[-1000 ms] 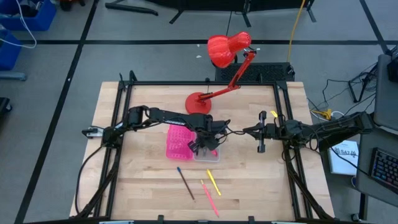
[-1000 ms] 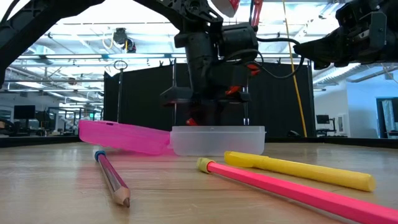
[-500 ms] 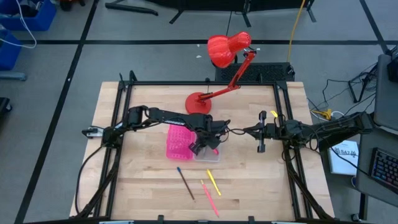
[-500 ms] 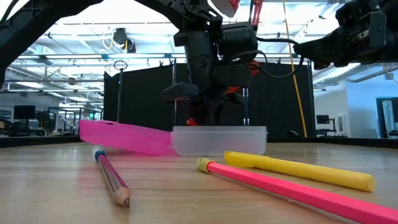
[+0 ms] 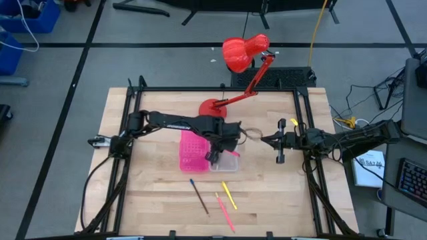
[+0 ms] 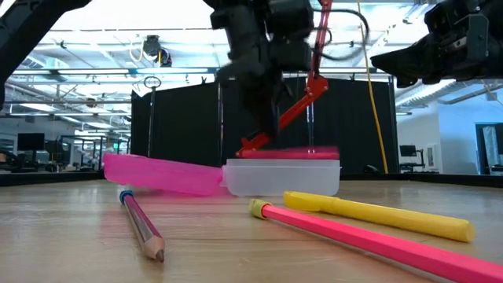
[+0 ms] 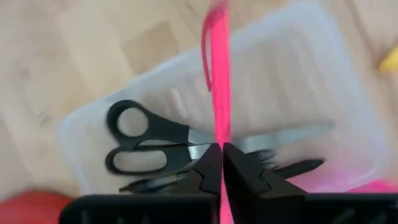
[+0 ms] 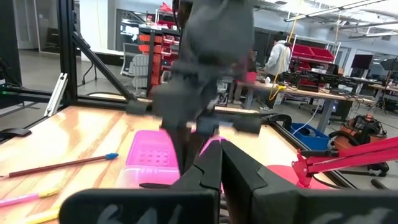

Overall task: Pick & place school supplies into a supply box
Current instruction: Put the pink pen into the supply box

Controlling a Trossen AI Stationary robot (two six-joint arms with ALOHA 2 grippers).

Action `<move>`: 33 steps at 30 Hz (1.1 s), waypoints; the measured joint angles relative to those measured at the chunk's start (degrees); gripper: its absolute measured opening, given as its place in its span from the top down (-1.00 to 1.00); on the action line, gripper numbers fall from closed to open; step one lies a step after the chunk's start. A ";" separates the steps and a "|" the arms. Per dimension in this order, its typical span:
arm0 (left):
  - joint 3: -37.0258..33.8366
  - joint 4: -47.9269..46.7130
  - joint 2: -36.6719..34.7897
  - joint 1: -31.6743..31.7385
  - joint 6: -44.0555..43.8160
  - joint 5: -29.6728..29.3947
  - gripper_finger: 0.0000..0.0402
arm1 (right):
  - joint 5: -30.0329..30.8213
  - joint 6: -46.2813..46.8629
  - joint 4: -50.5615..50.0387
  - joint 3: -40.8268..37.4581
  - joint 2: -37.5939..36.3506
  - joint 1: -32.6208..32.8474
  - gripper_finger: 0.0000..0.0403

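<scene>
Wooden table (image 5: 153, 193), wrist-only: boxed scissors (image 7: 149, 140)

One camera looks straight down on my whole pale wooden desk (image 5: 160, 200). Another sits at desk height, close behind the pencils, facing the room. Both share the shallow clear-and-pink plastic box (image 5: 225, 163), which my left wrist camera sees close.

Some lettering is showing on my arms and on a white item beside the table — no words, brand marks, numbers or signs are standing out on the table's things or the room behind.
</scene>
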 joint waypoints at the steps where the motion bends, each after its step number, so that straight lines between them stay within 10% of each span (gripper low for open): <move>1: 0.09 0.07 -0.58 0.01 -2.80 0.07 0.95 | 0.00 0.00 -0.06 0.01 0.01 0.00 1.00; 8: 0.12 2.66 -3.12 -0.53 -20.74 0.74 0.97 | -0.02 -0.02 -1.63 0.01 0.02 0.00 1.00; 21: -0.97 15.15 -10.93 -3.33 -15.19 3.71 0.98 | -0.02 -1.07 -0.56 0.01 0.04 0.00 1.00; 33: -50.44 55.47 -52.19 0.30 -21.00 0.98 0.99 | -3.04 2.18 -1.29 0.01 0.33 0.09 1.00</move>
